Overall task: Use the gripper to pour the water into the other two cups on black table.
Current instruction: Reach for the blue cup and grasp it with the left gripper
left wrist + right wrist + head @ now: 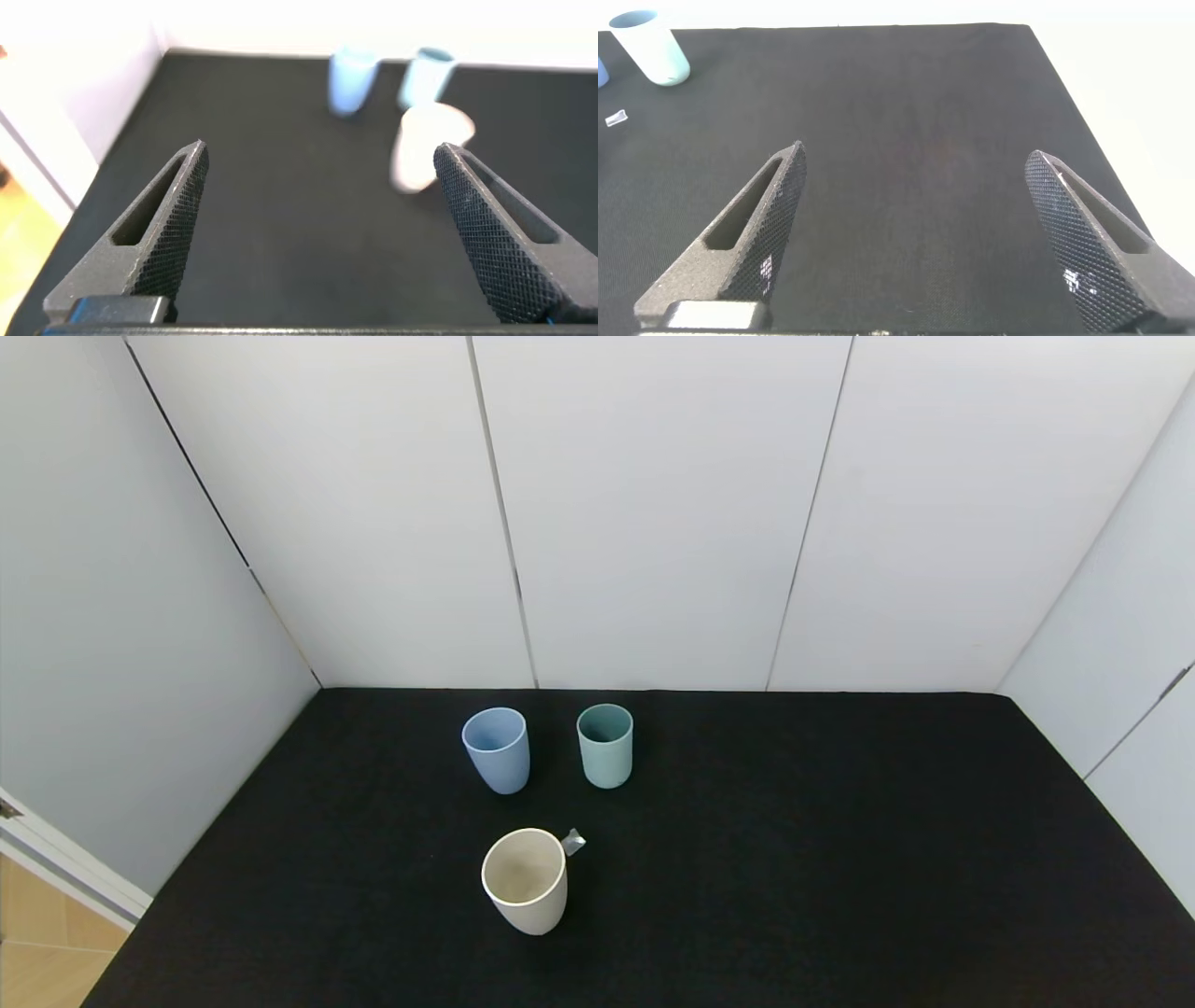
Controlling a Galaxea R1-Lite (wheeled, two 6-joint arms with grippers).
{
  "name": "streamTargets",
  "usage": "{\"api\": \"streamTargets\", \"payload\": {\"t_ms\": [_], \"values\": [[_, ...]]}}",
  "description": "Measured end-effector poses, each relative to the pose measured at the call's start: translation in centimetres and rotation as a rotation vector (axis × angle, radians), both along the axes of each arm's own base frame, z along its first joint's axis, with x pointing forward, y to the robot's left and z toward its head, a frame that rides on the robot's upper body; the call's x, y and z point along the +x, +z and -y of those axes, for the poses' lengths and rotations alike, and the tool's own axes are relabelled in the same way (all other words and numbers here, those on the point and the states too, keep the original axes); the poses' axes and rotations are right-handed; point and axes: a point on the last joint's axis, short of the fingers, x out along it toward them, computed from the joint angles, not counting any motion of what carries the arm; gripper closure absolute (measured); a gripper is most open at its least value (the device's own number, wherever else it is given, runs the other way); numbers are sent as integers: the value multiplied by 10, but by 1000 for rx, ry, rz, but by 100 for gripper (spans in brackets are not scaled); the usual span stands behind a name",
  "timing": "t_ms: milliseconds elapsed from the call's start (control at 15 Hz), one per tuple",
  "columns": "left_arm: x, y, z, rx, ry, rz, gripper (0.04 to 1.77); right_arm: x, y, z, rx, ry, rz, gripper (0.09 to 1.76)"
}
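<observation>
Three tumblers stand upright on the black table (794, 859). The cream-white cup (525, 880) is nearest, the light blue cup (497, 749) and the teal-green cup (605, 744) stand side by side behind it. No water shows in any cup. Neither gripper appears in the head view. My left gripper (318, 163) is open and empty above the table's near left part, with the cream cup (425, 145), blue cup (352, 79) and teal cup (426, 75) ahead of it. My right gripper (915, 163) is open and empty over the table's right part, the teal cup (651, 45) far off.
A small clear scrap (573, 842) lies on the table beside the cream cup, also seen in the right wrist view (615, 119). White wall panels close off the back and both sides. Wooden floor shows at the lower left (37, 943).
</observation>
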Motion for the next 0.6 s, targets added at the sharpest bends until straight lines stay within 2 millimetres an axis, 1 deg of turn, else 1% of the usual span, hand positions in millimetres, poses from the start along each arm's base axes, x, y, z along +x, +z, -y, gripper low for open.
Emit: {"api": "streamTargets", "payload": {"t_ms": [133,267,467,600], "values": [[-5,20,1,-2,-43,21,9,0,0,0,0,0,0,14],[-3,34,1,-1,-59,11,9,0,0,0,0,0,0,14],[10,58,1,-1,-84,-57,9,0,0,0,0,0,0,14],[26,73,1,1,-126,-125,9,0,0,0,0,0,0,14]]}}
